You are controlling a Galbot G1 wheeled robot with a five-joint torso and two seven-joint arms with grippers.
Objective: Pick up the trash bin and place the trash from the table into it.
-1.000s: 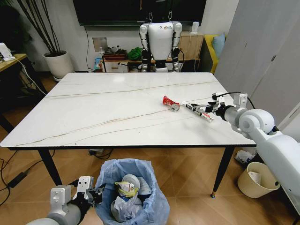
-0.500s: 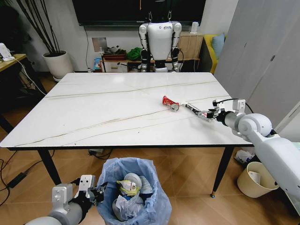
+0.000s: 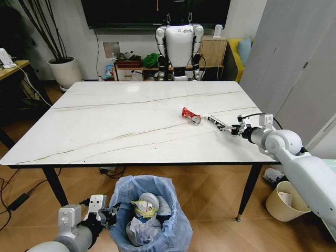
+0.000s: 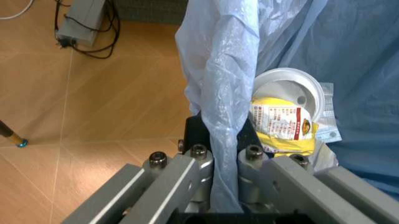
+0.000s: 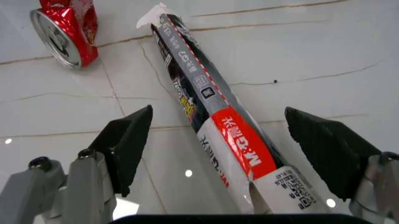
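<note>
Wrapper (image 5: pixel 209 105), long and dark, is laid flat on the table (image 3: pixel 131 126) between the spread fingers of the right gripper (image 5: pixel 234 154), beside a crushed can (image 3: pixel 191 115). Bin (image 3: pixel 173 231) bag is pinched by the clenched left gripper (image 4: pixel 218 161), below the table edge.

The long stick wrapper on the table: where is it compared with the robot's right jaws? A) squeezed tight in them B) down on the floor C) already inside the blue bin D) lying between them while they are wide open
D: the stick wrapper lies flat on the table, with the right gripper jaws spread wide on either side, not touching it.
</note>
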